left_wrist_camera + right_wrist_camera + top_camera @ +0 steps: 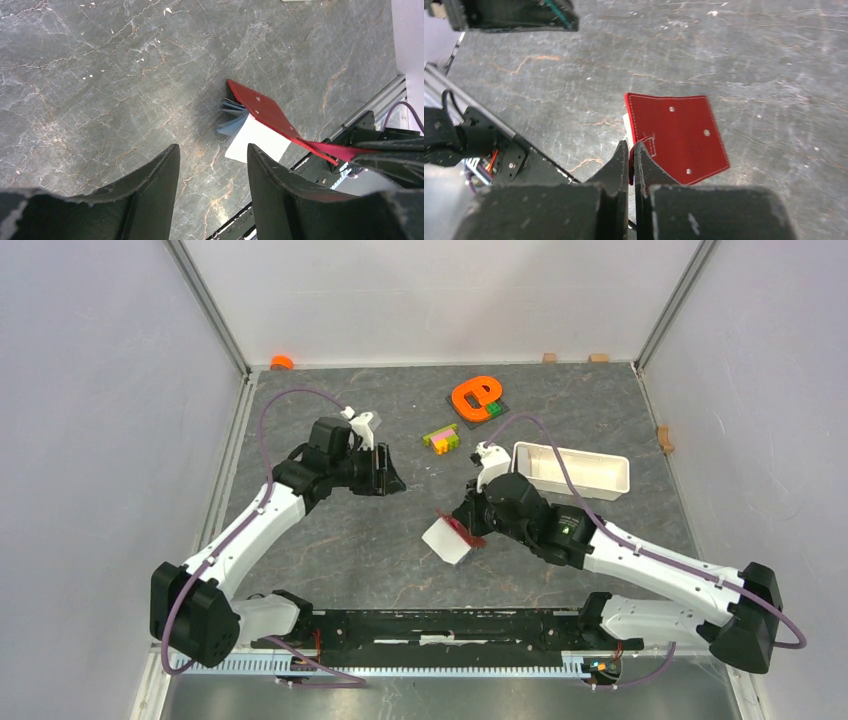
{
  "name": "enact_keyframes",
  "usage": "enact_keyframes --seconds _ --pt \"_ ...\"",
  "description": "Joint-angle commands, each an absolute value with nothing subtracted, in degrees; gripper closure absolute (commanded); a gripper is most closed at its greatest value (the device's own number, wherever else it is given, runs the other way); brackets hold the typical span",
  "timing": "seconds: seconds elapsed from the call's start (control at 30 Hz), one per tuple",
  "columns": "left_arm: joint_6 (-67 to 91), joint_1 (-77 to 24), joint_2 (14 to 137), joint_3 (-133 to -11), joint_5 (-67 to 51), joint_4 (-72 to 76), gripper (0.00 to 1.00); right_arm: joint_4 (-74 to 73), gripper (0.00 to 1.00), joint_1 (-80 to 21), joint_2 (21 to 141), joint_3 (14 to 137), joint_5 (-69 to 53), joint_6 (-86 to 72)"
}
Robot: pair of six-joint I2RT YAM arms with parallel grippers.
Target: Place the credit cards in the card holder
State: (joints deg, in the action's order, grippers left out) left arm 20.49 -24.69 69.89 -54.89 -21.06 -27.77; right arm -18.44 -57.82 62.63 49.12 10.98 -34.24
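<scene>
**Card holder pinched by its strap**

The right gripper is clamped on the strap of the open card holder (pale inside up, red outside toward the gripper), near the middle of the bench. The left gripper hangs nearby, fingers apart and empty.

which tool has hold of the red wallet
The right tool, shut on the red wallet by its strap; the left tool stands open and empty, apart from it.

Bright, even overhead light; soft faint shadows on grey marbled tabletop; sharp overall, slight blur low in wrist views.
</scene>
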Motion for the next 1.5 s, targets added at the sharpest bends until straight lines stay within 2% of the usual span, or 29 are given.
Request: enact_keyframes --seconds 0.0,0.13,0.43,0.6,0.73,1.1,1.3,1.47 --pt "18.0 -23.7 69.0 -54.8 -21.0 -25.6 0.41 -23.8 1.00 -57.1 59.5 51.1 22.6 -38.1" --pt "18.0 -23.0 69.0 -54.8 -21.1 -25.5 0.41 -20.2 1.00 -55.6 55.7 48.7 20.7 -36.8" --pt "17.8 -22.0 68.0 -54.7 -21.4 -25.5 0.41 -12.3 1.00 -57.1 60.1 53.4 2.0 -35.4" --pt "17.5 -21.8 67.5 -54.7 -20.9 -25.8 0.41 -12.8 1.00 -57.8 59.6 54.9 3.2 -36.7" --pt "17.3 -21.8 67.6 -54.8 -20.8 -26.1 0.41 -16.7 1.00 -57.4 59.4 52.9 10.2 -37.4" --pt "17.4 -21.8 68.1 -54.4 -22.2 -26.2 0.41 -24.9 1.00 -51.7 60.2 39.1 19.5 -37.2" --pt "18.3 -21.8 69.4 -54.2 -24.5 -25.7 0.41 -18.6 1.00 -51.8 60.6 37.1 12.8 -34.0" --pt "22.7 -21.9 70.1 -51.7 -27.9 -23.2 0.43 -8.6 1.00 -54.0 66.1 36.1 7.2 -34.9"
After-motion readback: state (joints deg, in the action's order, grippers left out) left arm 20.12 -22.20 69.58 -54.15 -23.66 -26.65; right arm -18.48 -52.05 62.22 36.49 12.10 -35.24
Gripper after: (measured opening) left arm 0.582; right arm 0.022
